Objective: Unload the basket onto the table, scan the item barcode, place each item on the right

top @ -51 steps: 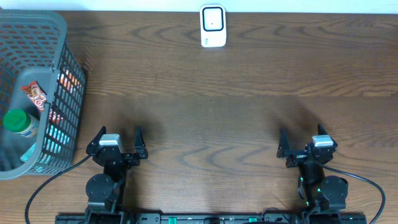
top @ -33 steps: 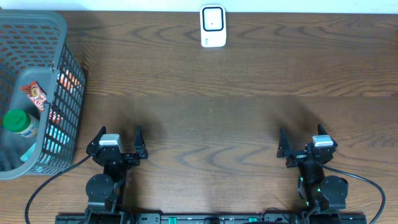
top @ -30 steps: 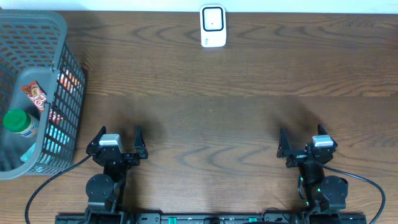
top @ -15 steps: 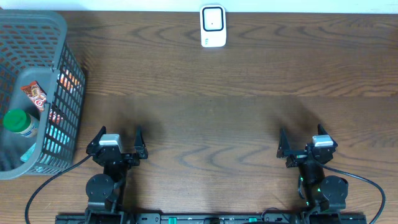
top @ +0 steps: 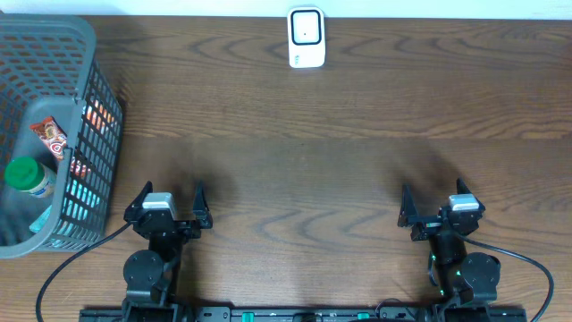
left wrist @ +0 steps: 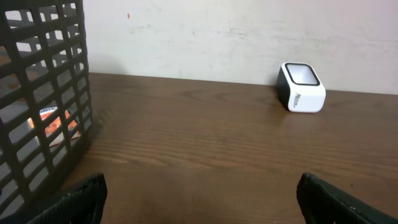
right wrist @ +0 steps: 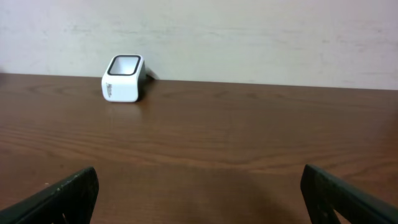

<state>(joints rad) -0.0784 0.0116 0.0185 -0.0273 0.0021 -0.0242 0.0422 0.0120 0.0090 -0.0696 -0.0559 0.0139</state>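
1. Overhead: the grey lattice basket (top: pixel 98 107), far left, held a green-capped bottle (top: pixel 27 175) and a red wrapper (top: pixel 49 136); left gripper (top: pixel 172 193) and right gripper (top: pixel 433 197) gaped, empty.
2. Left wrist: an orange item (left wrist: pixel 53 118), perhaps a packet, showed through the grid.
3. Right wrist: a boxy white scanner (right wrist: pixel 123 79) sat on the grained wooden table (right wrist: pixel 249 143).

Nothing visibly shifts between the earlier overhead pictures and now. The left gripper (top: pixel 172 195) and the right gripper (top: pixel 433 199) hold the same spots near the tabletop's (top: pixel 357 134) near edge, jaws spread as wide as before. The scanner (top: pixel 306 37) at the far edge and the basket (top: pixel 89 98) at the left edge lie exactly where they were
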